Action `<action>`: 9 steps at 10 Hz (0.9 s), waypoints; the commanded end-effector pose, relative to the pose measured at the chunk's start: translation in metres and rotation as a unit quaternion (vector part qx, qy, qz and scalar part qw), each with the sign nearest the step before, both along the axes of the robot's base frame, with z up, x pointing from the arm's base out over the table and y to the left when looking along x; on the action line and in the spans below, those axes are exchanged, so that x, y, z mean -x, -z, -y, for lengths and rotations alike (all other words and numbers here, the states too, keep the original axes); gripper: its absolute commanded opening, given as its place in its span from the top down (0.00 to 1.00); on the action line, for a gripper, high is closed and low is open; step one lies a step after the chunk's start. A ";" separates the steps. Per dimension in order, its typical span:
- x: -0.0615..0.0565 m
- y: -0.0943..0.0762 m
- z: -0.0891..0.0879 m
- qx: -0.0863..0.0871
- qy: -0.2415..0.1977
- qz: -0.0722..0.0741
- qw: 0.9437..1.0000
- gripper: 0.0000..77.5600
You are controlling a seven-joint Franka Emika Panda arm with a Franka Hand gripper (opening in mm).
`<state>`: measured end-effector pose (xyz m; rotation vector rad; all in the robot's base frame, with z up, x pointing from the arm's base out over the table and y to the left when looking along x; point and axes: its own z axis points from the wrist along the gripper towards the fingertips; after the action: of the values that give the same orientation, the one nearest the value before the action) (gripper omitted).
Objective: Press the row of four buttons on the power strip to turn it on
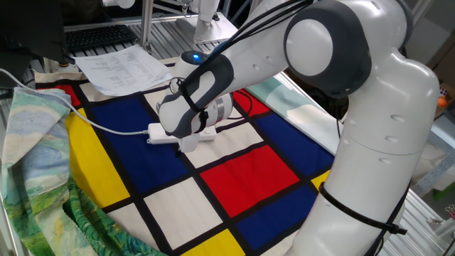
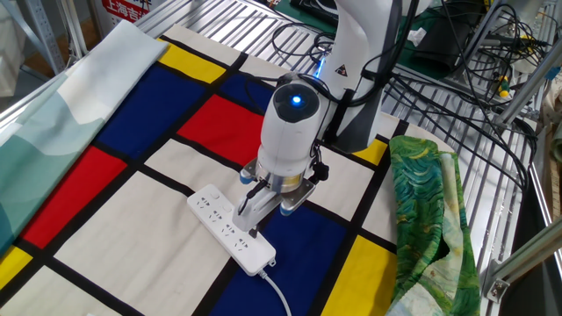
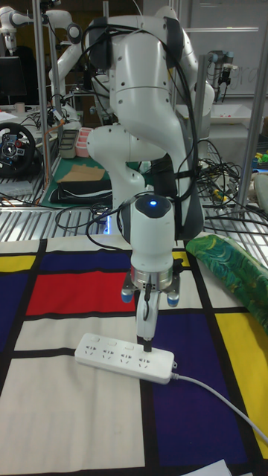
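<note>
Long slim white plastic power strip (image 2: 230,231) lies flat on the desk's checkered cloth of red, blue, yellow and white panels (image 2: 97,123), spanning a white panel and a blue one. Its thin white cord (image 2: 278,296) leaves the end nearest the camera in the other fixed view. In the tall fixed view the strip (image 3: 125,358) lies left to right, cord (image 3: 219,401) off its right end.

White robot arm's pincer (image 2: 249,226) points straight down onto the strip, tip touching its top face toward the cord end; same in the tall fixed view (image 3: 147,343). Fingers are wide open, holding nothing.

Row of four small white buttons: too small to pick out; cannot tell which one the tip sits on.

In one fixed view the arm's wrist hides most of the strip (image 1: 160,133).

Crumpled green patterned cloth (image 2: 428,211) lies at the desk edge beside the arm base. Printed white paper sheets (image 1: 121,67) lie at the far corner, well apart from the strip.
</note>
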<state>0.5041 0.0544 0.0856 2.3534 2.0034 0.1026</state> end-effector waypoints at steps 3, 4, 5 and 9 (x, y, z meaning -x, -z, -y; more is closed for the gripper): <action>0.001 -0.001 0.002 0.002 0.014 0.004 1.000 0.00; 0.001 -0.001 0.002 0.002 0.015 0.005 1.000 0.00; 0.001 -0.001 0.002 0.001 0.014 0.005 1.000 0.00; 0.000 -0.002 0.000 -0.001 0.013 0.005 1.000 0.00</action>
<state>0.5024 0.0532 0.0857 2.3743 1.9683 0.1054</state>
